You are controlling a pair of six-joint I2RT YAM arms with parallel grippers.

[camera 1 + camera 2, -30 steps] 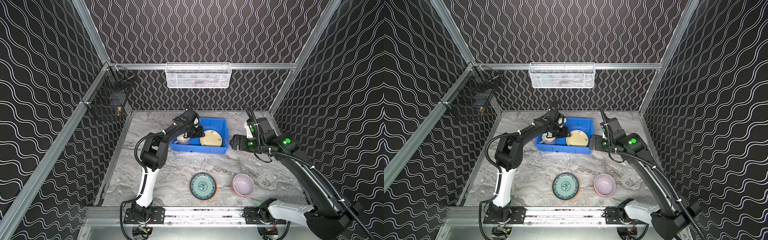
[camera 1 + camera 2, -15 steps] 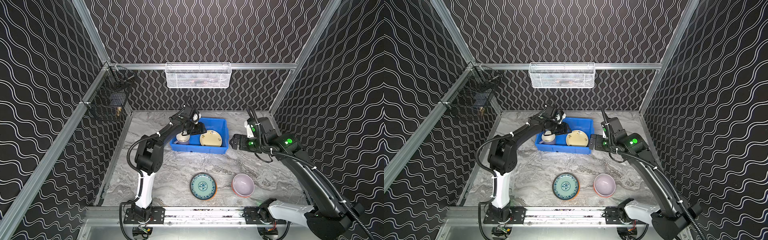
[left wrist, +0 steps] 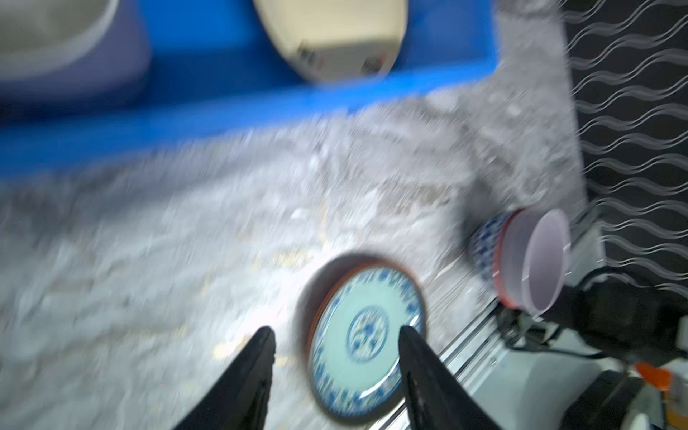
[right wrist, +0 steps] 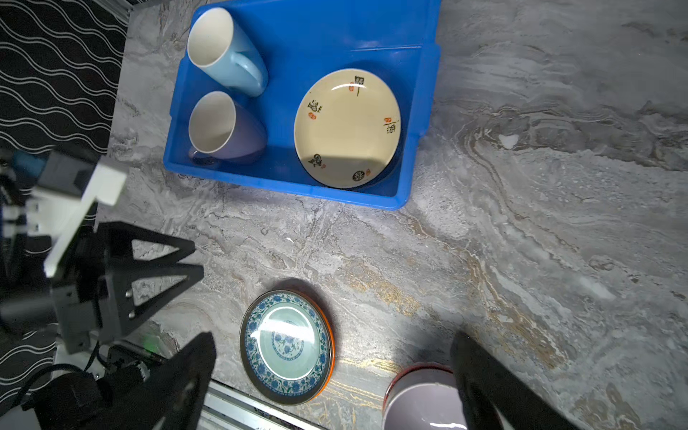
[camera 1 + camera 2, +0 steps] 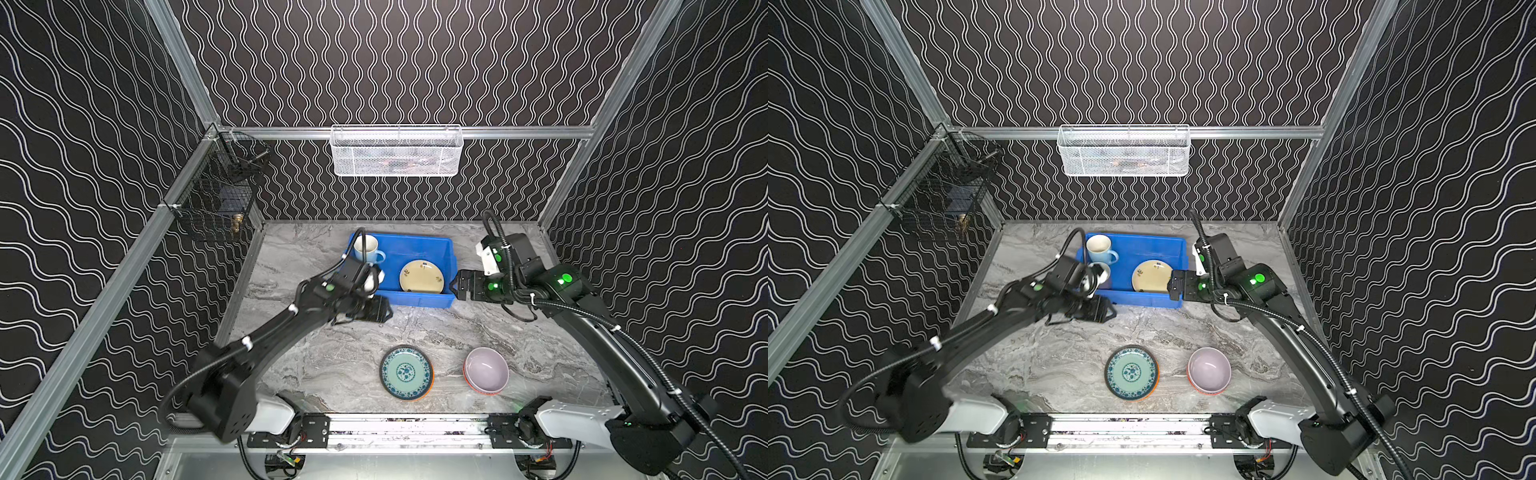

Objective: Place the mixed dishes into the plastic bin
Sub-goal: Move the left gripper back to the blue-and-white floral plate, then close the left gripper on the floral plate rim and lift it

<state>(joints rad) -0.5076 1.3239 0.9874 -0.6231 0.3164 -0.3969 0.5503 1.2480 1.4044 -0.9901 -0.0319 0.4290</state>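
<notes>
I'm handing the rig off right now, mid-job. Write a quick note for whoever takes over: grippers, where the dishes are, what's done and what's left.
Left gripper: open, empty, over the table just outside the plastic bin's near wall.
Right gripper: open, empty, beside the bin's right wall, by its near corner.
Done: light blue mug, lavender mug and cream plate are in the bin.
Left: teal-patterned plate stacked on the orange plate, and lavender bowl nested in the patterned bowl, both at the table's front.
</notes>
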